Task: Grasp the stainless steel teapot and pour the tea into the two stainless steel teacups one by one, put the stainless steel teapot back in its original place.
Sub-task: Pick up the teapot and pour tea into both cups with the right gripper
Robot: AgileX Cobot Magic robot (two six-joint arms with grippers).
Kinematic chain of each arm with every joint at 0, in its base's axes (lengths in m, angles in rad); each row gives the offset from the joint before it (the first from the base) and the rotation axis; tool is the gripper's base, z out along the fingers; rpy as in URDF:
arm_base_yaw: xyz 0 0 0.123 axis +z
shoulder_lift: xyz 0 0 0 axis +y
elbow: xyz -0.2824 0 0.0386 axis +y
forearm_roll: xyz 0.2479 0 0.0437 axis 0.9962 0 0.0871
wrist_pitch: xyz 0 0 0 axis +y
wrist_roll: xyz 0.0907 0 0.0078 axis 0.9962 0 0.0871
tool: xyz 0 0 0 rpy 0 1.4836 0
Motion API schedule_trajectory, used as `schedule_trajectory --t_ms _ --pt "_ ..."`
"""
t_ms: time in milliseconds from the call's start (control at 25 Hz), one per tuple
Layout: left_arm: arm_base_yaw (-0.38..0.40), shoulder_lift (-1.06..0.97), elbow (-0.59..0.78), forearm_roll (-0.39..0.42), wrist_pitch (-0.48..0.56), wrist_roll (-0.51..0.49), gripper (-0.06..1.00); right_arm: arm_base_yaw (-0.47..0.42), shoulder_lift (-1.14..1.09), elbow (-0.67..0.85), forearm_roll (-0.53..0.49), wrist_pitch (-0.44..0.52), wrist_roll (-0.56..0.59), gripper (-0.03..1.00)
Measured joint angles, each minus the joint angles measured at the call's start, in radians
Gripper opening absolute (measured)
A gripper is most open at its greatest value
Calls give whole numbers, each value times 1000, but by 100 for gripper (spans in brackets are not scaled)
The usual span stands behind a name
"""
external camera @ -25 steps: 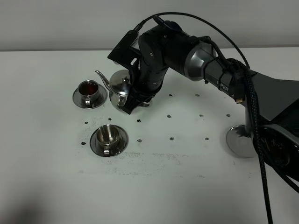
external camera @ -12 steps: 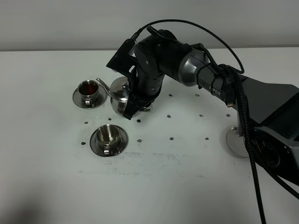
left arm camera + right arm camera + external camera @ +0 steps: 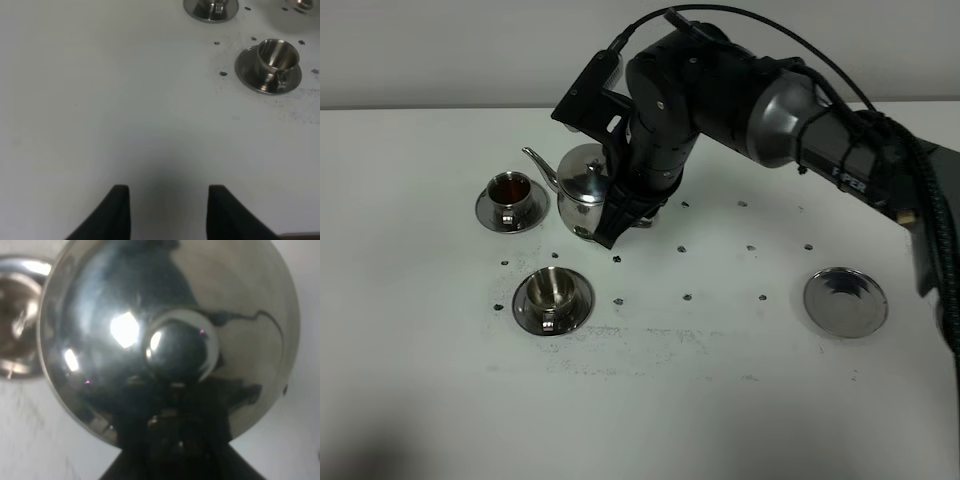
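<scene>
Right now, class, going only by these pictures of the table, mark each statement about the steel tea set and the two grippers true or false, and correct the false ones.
1. The far small steel teacup holds dark tea. True.
2. The near small steel teacup is also full. False: it is empty, with bare steel showing inside.
3. The right gripper holds the shiny squat steel teapot. True.
4. The teapot's spout points towards the lone round steel saucer. False: it points towards the far teacup.
5. The left gripper grips a teacup. False: it is open and holds nothing.
</scene>
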State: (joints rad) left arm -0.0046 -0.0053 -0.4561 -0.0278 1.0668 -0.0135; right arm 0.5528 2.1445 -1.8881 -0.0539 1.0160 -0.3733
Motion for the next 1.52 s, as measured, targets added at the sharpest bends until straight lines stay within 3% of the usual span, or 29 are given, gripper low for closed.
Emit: schedule_trajectory --t_ms 120,280,480,680,920,1520 --pt "0 0 0 0 0 0 37 0 -91 162 -31 -71 -27 22" --pt "0 0 0 0 0 0 37 2 -176 352 -76 -163 -164 22" --pt "0 0 0 0 0 0 37 23 -208 483 -167 -209 -277 22" --pt "0 0 0 0 0 0 37 64 -208 492 -320 -228 -314 22" --pt "0 0 0 0 0 0 37 90 -207 492 -430 -265 -394 22" --pt "0 0 0 0 0 0 37 109 -122 430 -603 -330 -406 22"
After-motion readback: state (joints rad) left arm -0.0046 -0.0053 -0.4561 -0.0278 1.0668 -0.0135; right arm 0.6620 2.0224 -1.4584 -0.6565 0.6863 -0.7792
